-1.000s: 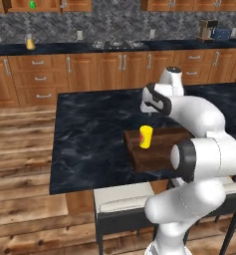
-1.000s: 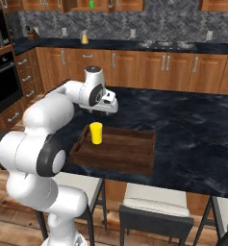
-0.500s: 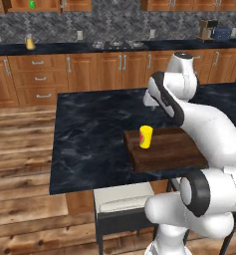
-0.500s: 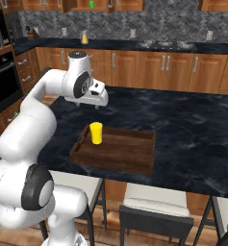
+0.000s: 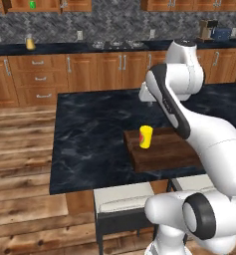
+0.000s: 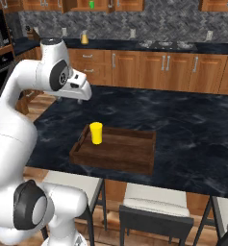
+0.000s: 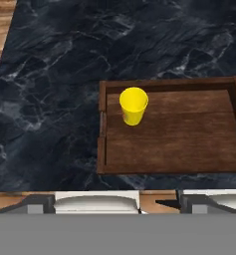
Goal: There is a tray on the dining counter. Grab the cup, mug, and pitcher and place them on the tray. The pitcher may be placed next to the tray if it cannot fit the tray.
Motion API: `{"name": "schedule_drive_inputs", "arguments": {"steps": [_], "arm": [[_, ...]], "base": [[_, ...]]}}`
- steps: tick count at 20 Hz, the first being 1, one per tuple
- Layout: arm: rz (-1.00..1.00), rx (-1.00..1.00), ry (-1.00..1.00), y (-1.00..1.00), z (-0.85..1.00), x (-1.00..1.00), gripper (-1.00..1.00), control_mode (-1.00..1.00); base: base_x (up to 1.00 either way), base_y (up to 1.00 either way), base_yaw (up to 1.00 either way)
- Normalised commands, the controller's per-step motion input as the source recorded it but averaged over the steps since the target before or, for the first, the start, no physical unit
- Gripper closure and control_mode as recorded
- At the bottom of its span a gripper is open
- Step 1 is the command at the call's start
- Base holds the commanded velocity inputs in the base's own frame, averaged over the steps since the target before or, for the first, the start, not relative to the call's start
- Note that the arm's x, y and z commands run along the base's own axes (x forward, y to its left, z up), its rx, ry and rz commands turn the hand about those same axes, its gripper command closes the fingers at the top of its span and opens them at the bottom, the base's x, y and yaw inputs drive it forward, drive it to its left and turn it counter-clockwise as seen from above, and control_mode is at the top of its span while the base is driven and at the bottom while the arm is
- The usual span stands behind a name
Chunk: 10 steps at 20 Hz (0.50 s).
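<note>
small yellow handleless cup [image 7: 133, 105]: upright in the flat dark brown wooden tray's [image 7: 189, 144] corner
my hand: state I cannot tell
black marble surface [image 5: 89, 134]: carries tray

Arm [image 5: 189, 124]: glossy white shell, fat rounded links, smooth tapered segments. Dark grey band runs along the link edge, upper middle of left base frame. Joint caps are white discs with dark grey rings, lower right there, lower left in right base frame. No cables visible.

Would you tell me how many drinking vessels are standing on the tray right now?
1: the yellow cup stands upright near one end of the tray. Nothing else is on it.
</note>
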Motion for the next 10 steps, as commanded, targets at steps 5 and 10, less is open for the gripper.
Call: {"name": "schedule_drive_inputs", "arguments": {"steps": [5, 10], "arm": [[0.0, 0.0, 0.0, 0.03, 0.24, -0.63, -1.0, -1.0], [0.0, 0.0, 0.0, 0.0, 0.01, -0.25, -1.0, 1.0]], "base": [[0.0, 0.0, 0.0], [-0.48, 0.07, 0.0]]}}
